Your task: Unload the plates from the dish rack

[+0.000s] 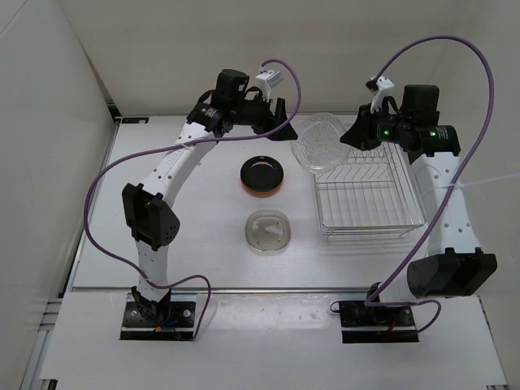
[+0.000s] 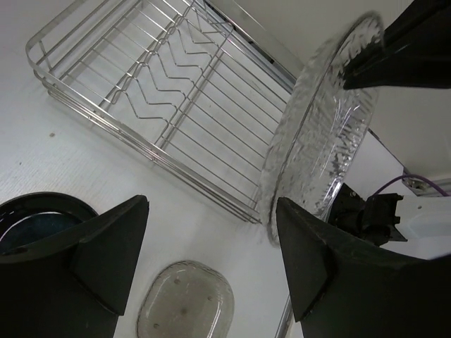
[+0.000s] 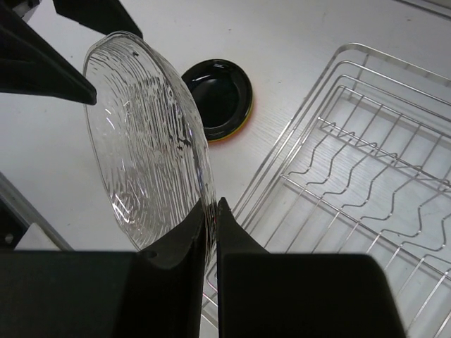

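While tilted, clear plate [image 3: 141,141] between right jaws

The black plate [image 1: 262,172] is hiding all but an orange rim [image 1: 262,193] beneath; the right gripper [image 3: 213,205] is covering the lower rim of the clear plate [image 3: 144,141]

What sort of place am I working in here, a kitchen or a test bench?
Probably a lab test bench, not a kitchen: a plain white table boxed in by white panels, with just a wire dish rack and a few dishes.
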Controlling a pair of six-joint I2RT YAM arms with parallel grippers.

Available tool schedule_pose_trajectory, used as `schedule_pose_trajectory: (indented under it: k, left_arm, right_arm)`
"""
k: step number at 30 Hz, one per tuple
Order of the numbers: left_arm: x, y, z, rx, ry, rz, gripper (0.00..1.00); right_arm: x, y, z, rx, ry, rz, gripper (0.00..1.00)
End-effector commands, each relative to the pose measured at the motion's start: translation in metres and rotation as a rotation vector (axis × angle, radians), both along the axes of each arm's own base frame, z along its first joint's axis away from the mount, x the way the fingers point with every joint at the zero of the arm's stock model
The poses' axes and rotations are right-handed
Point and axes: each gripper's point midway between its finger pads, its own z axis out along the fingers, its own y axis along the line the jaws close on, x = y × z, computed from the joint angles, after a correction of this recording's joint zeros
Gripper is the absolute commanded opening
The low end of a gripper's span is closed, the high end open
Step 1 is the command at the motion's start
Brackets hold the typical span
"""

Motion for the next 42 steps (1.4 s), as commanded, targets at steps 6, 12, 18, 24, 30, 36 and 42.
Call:
schedule_pose_trajectory:
  k: [6,12,18,24,30,36,42]
  left_arm:
    - [-0.006,-0.010,0.023,-0.040,-0.028,-0.015,0.80]
    - [-0.004,-0.011,0.018,-0.038,-0.012,-0.012,0.57]
    - [-0.006,-0.016,0.017,-0.038,-0.012,-0.021,0.23]
    - [-0.011,-0.018,0.026,-0.050,-0.019,-0.028,0.11]
    - [-0.014,-0.006,0.019,0.006,-0.070,-0.006,0.11]
    - [-0.029,0.033,-0.029,0.246,-0.156,-0.067,0.11]
    - [-0.049,0.082,-0.091,0.486,-0.150,-0.094,0.11]
  right_arm:
    - [-0.002,0.012,0.013,0.044,-0.034,0.024,0.00]
    - [-0.002,0.012,0.016,0.050,-0.037,0.020,0.00]
    - [-0.002,0.013,0.016,0.056,-0.031,0.016,0.00]
    - [-0.008,0.018,0.016,0.078,-0.028,0.053,0.09]
    - [-0.011,0.013,0.005,0.055,-0.015,0.030,1.00]
    - [-0.009,-0.009,0.009,-0.042,-0.080,-0.083,1.00]
    - [-0.015,-0.027,0.021,-0.100,-0.145,-0.165,1.00]
